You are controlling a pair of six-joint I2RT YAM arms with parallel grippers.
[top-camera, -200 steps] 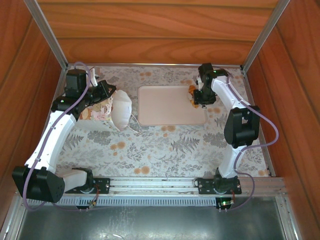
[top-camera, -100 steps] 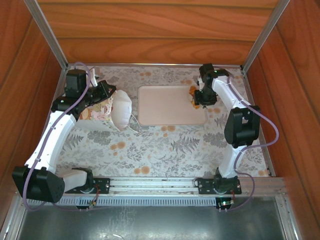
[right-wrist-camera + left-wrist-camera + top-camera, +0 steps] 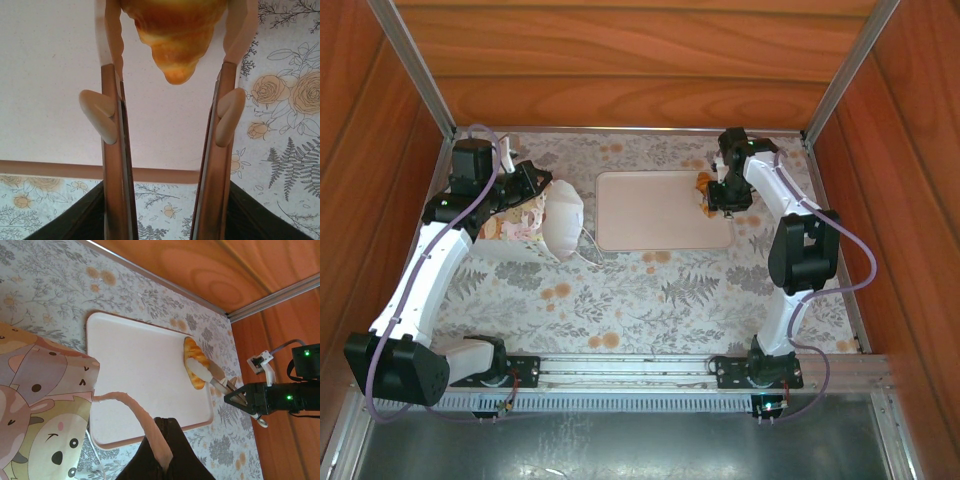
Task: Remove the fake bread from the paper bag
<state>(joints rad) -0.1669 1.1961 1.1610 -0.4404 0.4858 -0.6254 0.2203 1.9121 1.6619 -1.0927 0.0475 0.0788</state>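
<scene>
The paper bag (image 3: pixel 560 222) lies on its side left of the tray, its mouth facing the tray; in the left wrist view its printed side (image 3: pixel 40 405) shows cartoon bears. My left gripper (image 3: pixel 165 427) is shut on the bag's pinkish handle strip (image 3: pixel 135 412), and from above it (image 3: pixel 528 186) sits at the bag's back edge. One piece of fake bread, a golden croissant (image 3: pixel 172 45), is pinched between the fingers of my right gripper (image 3: pixel 172 20), over the tray's right edge (image 3: pixel 704 186). The bag's inside is hidden.
A pale pink rectangular tray (image 3: pixel 650 210) lies mid-table on the floral cloth. Wooden walls with metal corner posts (image 3: pixel 840 70) close in the back and sides. The arm bases stand on a rail (image 3: pixel 620 370) along the near edge.
My right gripper has hardly moved, with the croissant in it. The left arm and the bag have not moved.
</scene>
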